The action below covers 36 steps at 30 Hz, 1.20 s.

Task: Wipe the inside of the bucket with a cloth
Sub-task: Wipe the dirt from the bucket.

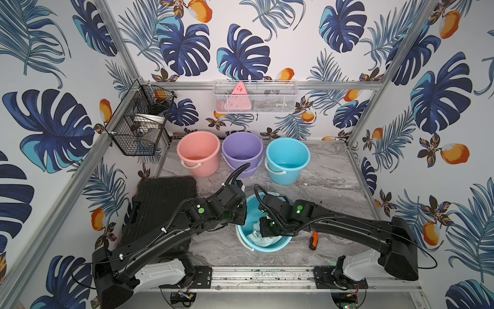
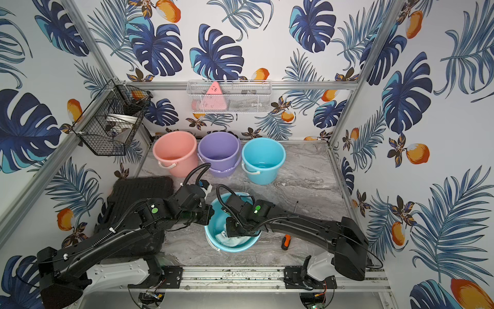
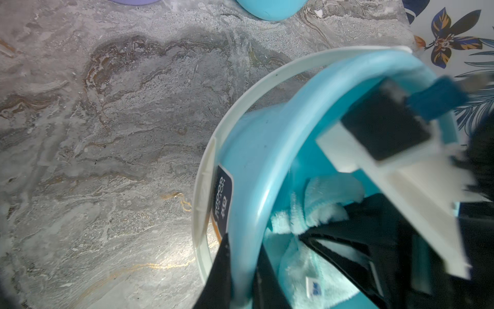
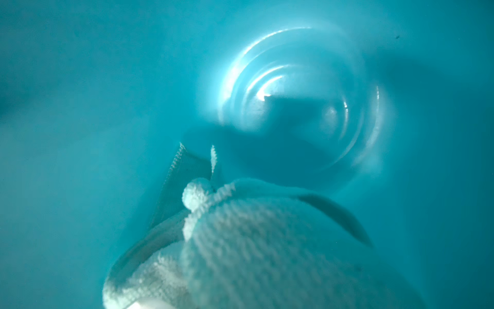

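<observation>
A light blue bucket point(image 1: 250, 211) point(image 2: 217, 223) stands near the table's front middle, with a white handle point(image 3: 205, 192) hanging outside its rim. My left gripper point(image 3: 244, 278) is shut on the bucket's wall, one finger outside and one inside. The pale mint cloth point(image 1: 260, 239) point(image 2: 232, 239) point(image 3: 302, 270) lies bunched inside the bucket, its white tag showing. My right gripper point(image 1: 268, 231) reaches down into the bucket and is shut on the cloth. In the right wrist view the cloth point(image 4: 267, 254) hides the fingers, and the bucket's glossy bottom point(image 4: 302, 101) lies beyond.
Pink point(image 1: 199, 153), purple point(image 1: 242, 151) and blue point(image 1: 287, 157) buckets stand in a row at the back. A black case point(image 1: 160, 198) lies at the left. An orange-and-black screwdriver point(image 1: 313, 240) lies right of the bucket. Wire baskets point(image 1: 139, 125) point(image 1: 255, 96) hang on the walls.
</observation>
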Motion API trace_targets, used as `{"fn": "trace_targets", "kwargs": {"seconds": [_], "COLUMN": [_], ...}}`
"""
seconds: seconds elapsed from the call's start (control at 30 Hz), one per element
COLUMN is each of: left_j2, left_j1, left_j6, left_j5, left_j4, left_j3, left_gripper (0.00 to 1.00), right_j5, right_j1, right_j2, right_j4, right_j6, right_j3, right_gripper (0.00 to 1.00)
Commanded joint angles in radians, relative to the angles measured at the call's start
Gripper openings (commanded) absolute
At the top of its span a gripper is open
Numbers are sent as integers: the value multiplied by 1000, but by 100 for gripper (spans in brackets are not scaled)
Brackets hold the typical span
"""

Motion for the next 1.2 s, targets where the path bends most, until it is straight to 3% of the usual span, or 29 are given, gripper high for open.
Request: {"fn": "trace_targets", "kwargs": {"seconds": [0.0, 0.17, 0.37, 0.63, 1.17], "left_j2": [0, 4, 3, 3, -9], "left_j1": [-2, -1, -1, -1, -1], "left_j6": [3, 6, 2, 3, -1], "left_j5": [22, 22, 25, 31, 25], "left_j4": [30, 30, 33, 37, 28], "left_j3": [-3, 0, 3, 2, -1], "left_gripper": [0, 0, 0, 0, 0], "right_j5": [-78, -114, -127, -115, 193], "right_j1": [0, 0, -7, -28, -27], "right_j2": [-47, -114, -174, -103, 110], "right_j4": [-15, 56, 274, 353, 435], "right_j6": [98, 190, 316, 364, 497], "right_j3": [9, 9, -77, -87, -211], "right_gripper": [0, 0, 0, 0, 0]}}
